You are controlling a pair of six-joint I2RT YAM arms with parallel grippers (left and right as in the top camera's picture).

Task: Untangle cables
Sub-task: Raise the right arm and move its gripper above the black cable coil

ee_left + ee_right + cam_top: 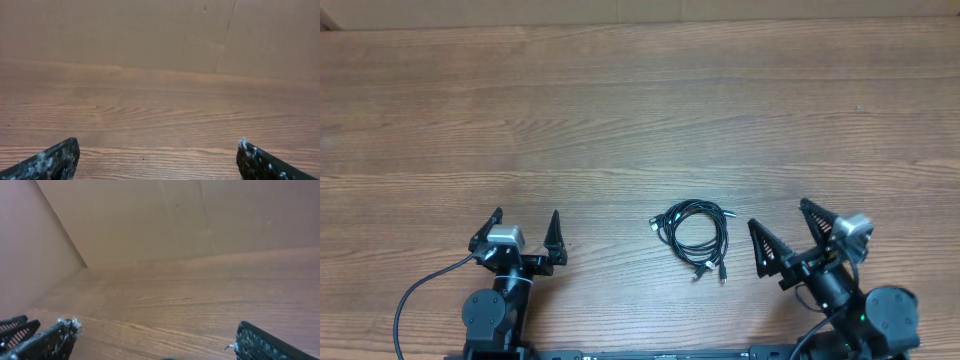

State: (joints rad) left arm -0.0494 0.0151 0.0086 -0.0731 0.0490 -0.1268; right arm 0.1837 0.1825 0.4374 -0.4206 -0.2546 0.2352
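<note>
The cables (695, 233) lie as one small coiled bundle of thin black cords on the wooden table (640, 120), near its front edge, with plug ends sticking out at the left and bottom. My left gripper (526, 225) stands open well to the left of the bundle, nothing between its fingers (50, 161). To the bundle's right, my right gripper (779, 213) is open too and empty, its fingers (260, 342) spread wide. Neither wrist view shows the cables, only bare wood.
A brown cardboard wall (160, 30) rises behind the table's far edge, and another panel (25, 245) closes in one side in the right wrist view. A thick black wire (415, 295) loops from the left gripper.
</note>
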